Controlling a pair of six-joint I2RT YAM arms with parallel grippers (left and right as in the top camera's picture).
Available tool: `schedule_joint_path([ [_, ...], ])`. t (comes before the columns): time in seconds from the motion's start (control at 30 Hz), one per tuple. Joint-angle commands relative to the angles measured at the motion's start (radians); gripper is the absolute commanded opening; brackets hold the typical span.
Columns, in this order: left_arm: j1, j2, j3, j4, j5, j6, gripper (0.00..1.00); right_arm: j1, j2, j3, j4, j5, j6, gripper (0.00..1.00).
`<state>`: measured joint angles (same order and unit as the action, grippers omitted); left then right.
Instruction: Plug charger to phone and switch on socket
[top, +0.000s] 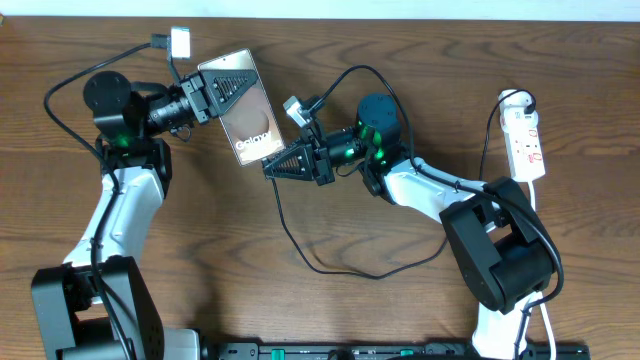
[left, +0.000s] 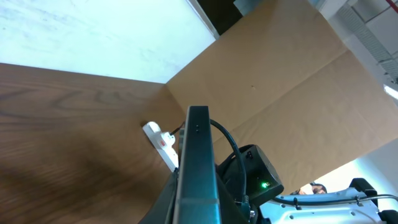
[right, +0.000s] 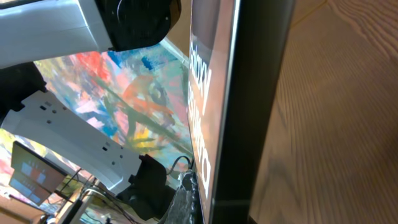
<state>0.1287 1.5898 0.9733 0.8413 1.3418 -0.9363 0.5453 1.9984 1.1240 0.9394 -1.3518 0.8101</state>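
Holding phone (top: 250, 130) steady in clamped left gripper (top: 228, 90), align charger (top: 350, 275) tip, apparently pinched in closed right gripper (top: 272, 168), squarely with near-edge port before pushing.

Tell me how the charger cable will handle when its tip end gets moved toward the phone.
The charger looks floppy: it lies in a loose curve on the table, so it should trail without resisting. It is thin, so probably light. Slack seems ample, so the right gripper likely won't tug the socket.
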Motion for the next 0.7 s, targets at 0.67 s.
schedule_joint_path([
  [0.67, -0.048, -0.002, -0.037, -0.009, 0.153, 0.067, 0.07, -0.009, -0.015, 0.040, 0.113, 0.256, 0.051, 0.01],
])
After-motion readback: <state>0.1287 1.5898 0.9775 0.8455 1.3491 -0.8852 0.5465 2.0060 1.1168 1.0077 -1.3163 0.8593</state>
